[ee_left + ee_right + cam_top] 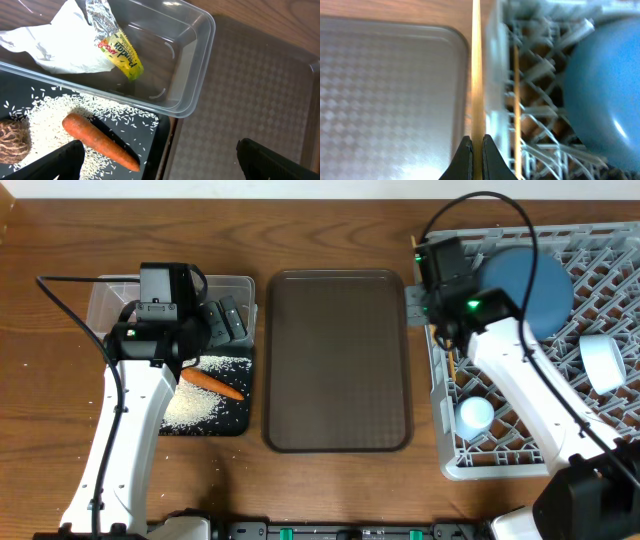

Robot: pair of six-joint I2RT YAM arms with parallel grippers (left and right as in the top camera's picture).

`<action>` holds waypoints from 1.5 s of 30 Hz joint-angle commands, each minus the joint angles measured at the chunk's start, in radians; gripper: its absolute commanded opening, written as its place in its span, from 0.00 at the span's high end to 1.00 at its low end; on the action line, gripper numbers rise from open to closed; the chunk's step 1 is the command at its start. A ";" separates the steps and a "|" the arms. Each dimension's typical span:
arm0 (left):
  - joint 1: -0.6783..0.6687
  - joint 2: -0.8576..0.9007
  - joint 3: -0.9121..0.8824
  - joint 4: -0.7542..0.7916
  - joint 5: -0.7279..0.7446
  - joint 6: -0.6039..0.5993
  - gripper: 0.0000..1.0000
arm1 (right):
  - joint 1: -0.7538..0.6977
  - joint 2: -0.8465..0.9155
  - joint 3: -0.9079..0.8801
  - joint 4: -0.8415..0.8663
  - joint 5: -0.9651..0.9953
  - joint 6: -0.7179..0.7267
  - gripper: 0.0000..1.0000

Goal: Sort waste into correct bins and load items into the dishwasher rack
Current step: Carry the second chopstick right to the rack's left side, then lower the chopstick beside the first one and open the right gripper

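- Clear plastic tub (pixel 200 75) on the left of the tabletop, holding a crumpled white napkin (pixel 55 45) and a green-yellow snack wrapper (pixel 122 55) with some silver foil showing.
- Shallow black tray (pixel 152 142) right against the tub. In it lie an orange carrot (pixel 100 142), a brown lumpy food piece (pixel 12 142) and scattered white rice grains (pixel 50 117).
- Grey dishwasher rack (pixel 600 260) on the right, carrying a large blue plate (pixel 530 285), a small light-blue cup (pixel 475 415) and a pale cup (pixel 603 360) lying on its side.
- One wooden chopstick (pixel 476 65) clamped between the right fingers (pixel 465 157), just beside the rack's outer wall. A second chopstick (pixel 516 100) lies among the pegs.
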 commanded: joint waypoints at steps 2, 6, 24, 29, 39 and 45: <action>0.002 0.005 -0.006 -0.003 -0.005 0.004 0.02 | -0.056 -0.006 -0.005 -0.035 -0.040 -0.029 0.99; 0.002 0.005 -0.006 -0.003 -0.005 0.004 0.02 | -0.096 -0.006 -0.012 -0.055 -0.043 -0.043 0.99; 0.002 0.005 -0.006 -0.003 -0.005 0.004 0.02 | -0.170 -0.004 -0.193 0.117 -0.084 -0.084 0.99; 0.002 0.005 -0.006 -0.003 -0.005 0.004 0.02 | -0.188 -0.004 -0.246 0.197 -0.086 -0.084 0.99; 0.002 0.005 -0.006 -0.003 -0.005 0.004 0.02 | -0.190 -0.003 -0.356 0.397 -0.085 -0.089 0.99; 0.002 0.005 -0.006 -0.003 -0.005 0.004 0.02 | -0.190 -0.003 -0.392 0.468 -0.085 -0.089 0.98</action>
